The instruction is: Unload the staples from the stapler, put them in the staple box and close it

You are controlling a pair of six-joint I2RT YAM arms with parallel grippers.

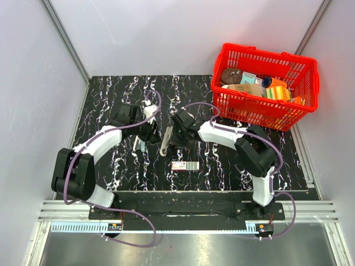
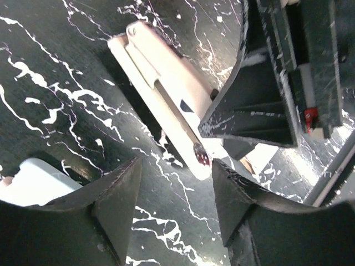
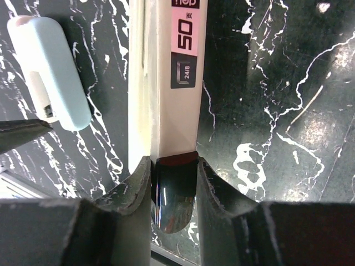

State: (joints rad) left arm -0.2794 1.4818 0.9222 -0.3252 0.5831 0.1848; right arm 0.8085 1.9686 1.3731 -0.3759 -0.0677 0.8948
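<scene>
The white stapler [image 1: 165,142] lies on the black marbled table between both arms. In the right wrist view it is a long white body with a pink "50" label [image 3: 175,61] and a glossy dark end. My right gripper [image 3: 173,163] is shut on that dark end, one finger on each side; it also shows in the top view [image 1: 176,138]. My left gripper [image 2: 176,169] is open and empty, just above the table, short of the stapler's dark end. In the top view the left gripper [image 1: 143,136] sits left of the stapler. No loose staples show.
A small light-blue stapler-like object [image 3: 49,72] lies left of the white stapler, close to my left gripper [image 1: 138,145]. A small staple box [image 1: 184,165] lies nearer the front. A red basket [image 1: 252,113] of groceries stands at the back right.
</scene>
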